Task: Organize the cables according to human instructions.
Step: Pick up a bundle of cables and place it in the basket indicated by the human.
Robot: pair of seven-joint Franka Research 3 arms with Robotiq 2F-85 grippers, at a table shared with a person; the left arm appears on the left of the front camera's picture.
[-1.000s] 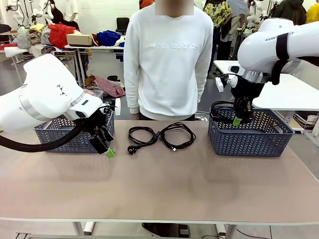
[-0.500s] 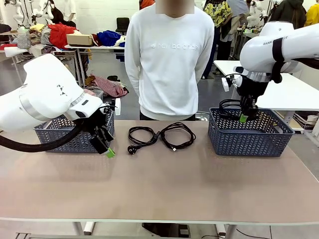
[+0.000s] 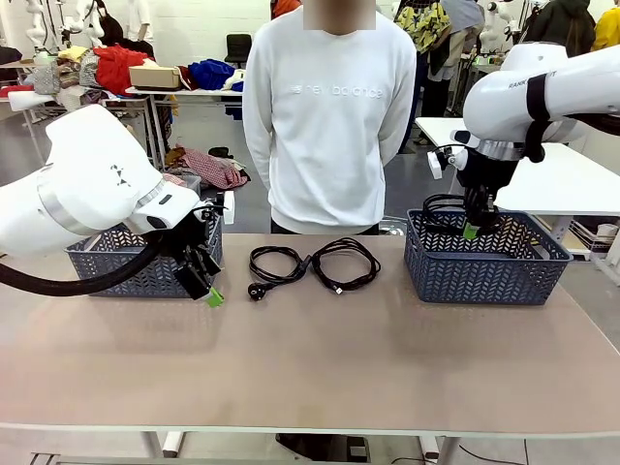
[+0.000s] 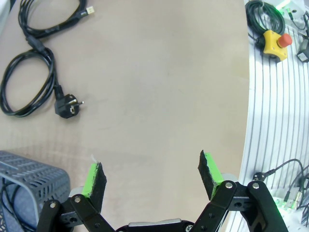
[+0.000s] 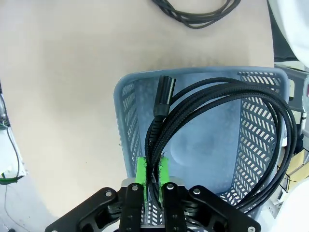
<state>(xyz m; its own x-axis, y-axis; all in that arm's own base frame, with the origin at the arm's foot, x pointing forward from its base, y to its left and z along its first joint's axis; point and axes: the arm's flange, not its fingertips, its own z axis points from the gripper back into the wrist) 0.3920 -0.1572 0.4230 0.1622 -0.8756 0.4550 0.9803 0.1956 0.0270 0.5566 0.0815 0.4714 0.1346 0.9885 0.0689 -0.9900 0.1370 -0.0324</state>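
Cable drop under way: right gripper point(image 5: 151, 170), jaws clamped on the coiled black braided cord point(image 5: 219, 94), hangs over the blue perforated plastic basket point(image 3: 484, 271) at frame right. Best to lower until the loop sits inside the walls, then let go. Left gripper point(image 4: 152, 169) hovers spread wide at lower left; two black cords point(image 3: 310, 263) lie at frame centre

a person in a white sweatshirt point(image 3: 327, 116) stands at top centre behind the beige table point(image 3: 320, 368). a blue-grey basket point(image 3: 145, 283) sits at mid left, a second basket point(image 3: 484, 276) at mid right. in the left wrist view's upper right corner lies a yellow button box point(image 4: 275, 39) with a red cap.
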